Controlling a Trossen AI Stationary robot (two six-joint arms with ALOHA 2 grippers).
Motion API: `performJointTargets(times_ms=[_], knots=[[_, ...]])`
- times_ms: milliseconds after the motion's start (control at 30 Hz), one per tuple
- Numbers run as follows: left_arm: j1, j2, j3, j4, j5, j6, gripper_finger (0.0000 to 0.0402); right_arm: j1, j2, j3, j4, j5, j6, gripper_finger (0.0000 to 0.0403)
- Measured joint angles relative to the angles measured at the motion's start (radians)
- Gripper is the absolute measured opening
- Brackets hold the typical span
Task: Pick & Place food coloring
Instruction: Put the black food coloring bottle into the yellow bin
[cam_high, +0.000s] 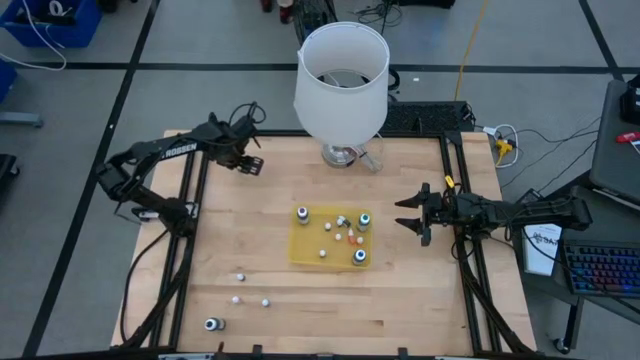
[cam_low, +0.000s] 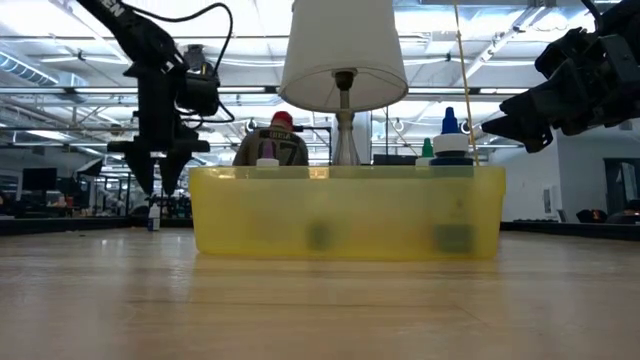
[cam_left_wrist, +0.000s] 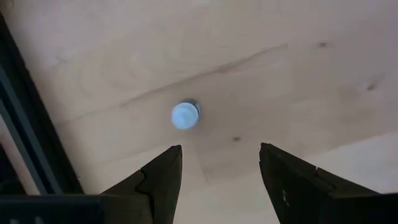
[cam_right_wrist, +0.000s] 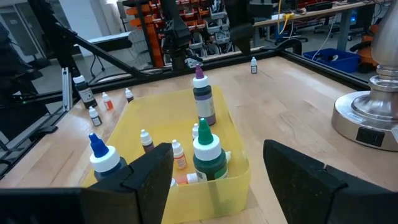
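The wooden worktop is carrying a yellow tray at centre, a lamp at twelve o'clock, and loose tiny bottles lying around seven o'clock.

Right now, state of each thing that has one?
Left tool: open, above a lone small bottle standing on the table, not touching.
Right tool: open, empty, beside the yellow tray.
Yellow tray: holds several upright bottles.
Green-capped bottle: upright in tray, capped.
Lamp: upright.
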Motion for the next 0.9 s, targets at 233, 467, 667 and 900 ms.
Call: performJointTargets(times_ms=[233,467,667,900], knots=[[0.032,0.000,-0.051,0.096,-0.005,0.000,0.0216,0.000,0.000,0.000,0.000,0.000,0.000,0.0238],[0.065,0.001,-0.097,0.176,-0.006,-0.009,0.0216,0.000,0.000,0.000,0.000,0.000,0.000,0.0238],[0.086,0.002,-0.124,0.198,-0.007,-0.008,0.0216,0.000,0.000,0.000,0.000,0.000,0.000,0.0238],[0.100,0.007,-0.137,0.250,-0.006,-0.004,0.0216,0.000,0.000,0.000,0.000,0.000,0.000,0.0238]])
